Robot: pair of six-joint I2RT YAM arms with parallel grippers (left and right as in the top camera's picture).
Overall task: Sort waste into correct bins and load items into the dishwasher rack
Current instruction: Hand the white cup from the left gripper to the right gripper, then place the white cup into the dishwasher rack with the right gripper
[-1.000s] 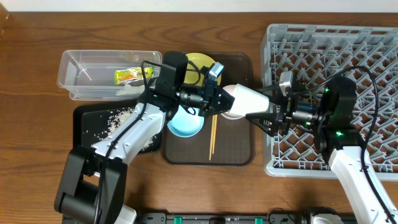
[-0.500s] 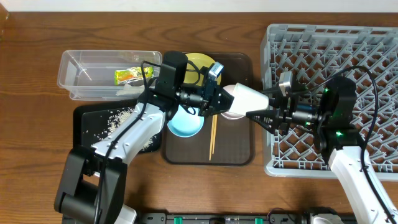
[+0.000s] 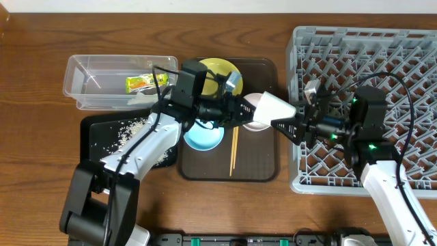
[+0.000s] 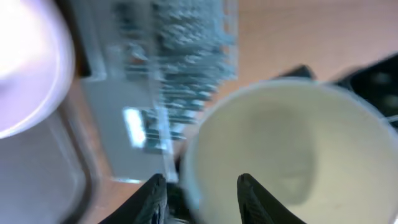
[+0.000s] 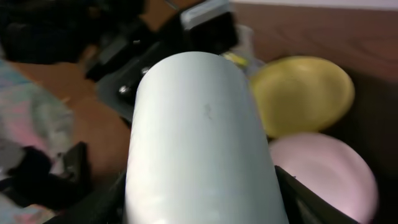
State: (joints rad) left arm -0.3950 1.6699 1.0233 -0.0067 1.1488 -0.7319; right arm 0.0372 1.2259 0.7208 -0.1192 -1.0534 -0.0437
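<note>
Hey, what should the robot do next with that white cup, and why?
Probably draw the right pincer back toward the grey rack. It grips the white cup sideways above the brown tray, and the left pincer looks spread open at the rim, apparently not gripping.

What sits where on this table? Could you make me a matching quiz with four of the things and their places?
Things:
1. snack wrapper
2. rice scraps
3. chopsticks
4. white cup

Places:
A. lying on the brown serving tray
B. held up in the air by the right gripper
C. inside the clear tub
D. scattered on the black tray

Pairs: 1-C, 2-D, 3-A, 4-B
</note>
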